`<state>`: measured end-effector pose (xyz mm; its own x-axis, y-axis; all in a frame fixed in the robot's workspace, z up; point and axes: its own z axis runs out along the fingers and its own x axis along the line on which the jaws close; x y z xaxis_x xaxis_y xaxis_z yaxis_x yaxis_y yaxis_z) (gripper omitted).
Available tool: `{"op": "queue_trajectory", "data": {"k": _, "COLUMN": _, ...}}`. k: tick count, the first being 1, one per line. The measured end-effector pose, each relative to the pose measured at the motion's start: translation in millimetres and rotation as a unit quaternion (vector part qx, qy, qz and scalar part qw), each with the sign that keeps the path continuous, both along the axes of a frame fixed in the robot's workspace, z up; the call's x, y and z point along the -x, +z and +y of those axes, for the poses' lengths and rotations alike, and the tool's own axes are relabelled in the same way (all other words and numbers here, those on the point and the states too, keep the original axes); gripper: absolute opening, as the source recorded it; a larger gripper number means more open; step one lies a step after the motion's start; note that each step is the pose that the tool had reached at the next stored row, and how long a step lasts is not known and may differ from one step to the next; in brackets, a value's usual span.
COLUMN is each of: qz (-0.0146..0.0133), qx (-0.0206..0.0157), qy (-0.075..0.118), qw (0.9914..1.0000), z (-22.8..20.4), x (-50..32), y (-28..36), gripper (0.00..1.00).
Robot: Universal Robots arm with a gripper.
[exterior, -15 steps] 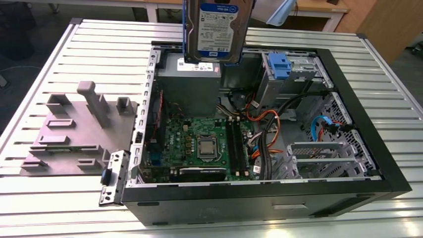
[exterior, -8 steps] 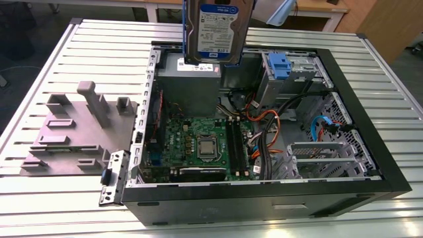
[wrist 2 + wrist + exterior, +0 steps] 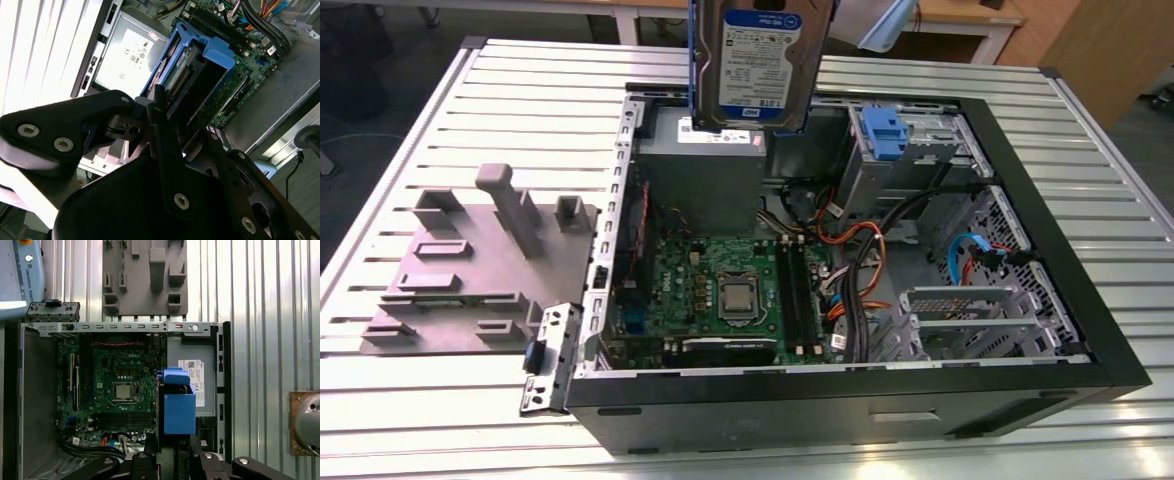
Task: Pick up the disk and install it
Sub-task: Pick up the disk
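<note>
Nearest the lens in the second wrist view we see the gripper (image 3: 183,116). Its black links and screw heads are large in the foreground, and its fingers (image 3: 162,135) pinch the disk (image 3: 210,55) from both sides. From here the disk is edge-on, with a blue rail along it and a connector at the near end.

The first wrist view looks straight down. There the disk hangs in the air over the open computer case (image 3: 125,327), above the inner edge of the power supply box (image 3: 200,347) with its white sticker, and just beside the green motherboard (image 3: 120,385).

The exterior view turns the disk's flat face towards us: a white-and-blue label, with the disk upright and held high over the far end of the case. In that view we also find a bare blue bracket (image 3: 883,135) sitting in the drive bay at the exterior view's right, with orange, black and blue cables (image 3: 907,240) running below it.

The case lies on its side on a slatted metal table (image 3: 427,120). A grey plate with raised blocks (image 3: 467,265) rests on the slats just beside the case, on the exterior view's left. In the first wrist view a brown block with a round metal part (image 3: 305,422) sits well apart from the case.

Behind the table we make out a wooden bench (image 3: 961,15), a wooden panel (image 3: 1101,50) and a dark floor (image 3: 347,150).
</note>
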<state>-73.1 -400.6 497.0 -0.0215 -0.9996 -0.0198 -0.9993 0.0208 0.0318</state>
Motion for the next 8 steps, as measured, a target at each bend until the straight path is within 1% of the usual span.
{"op": "queue_trajectory", "data": {"k": 8, "qz": 0.0, "qx": 0.0, "qy": 0.0, "qw": 1.0, "z": -3.4, "x": 0.0, "y": 0.0, "gripper": 0.35}}
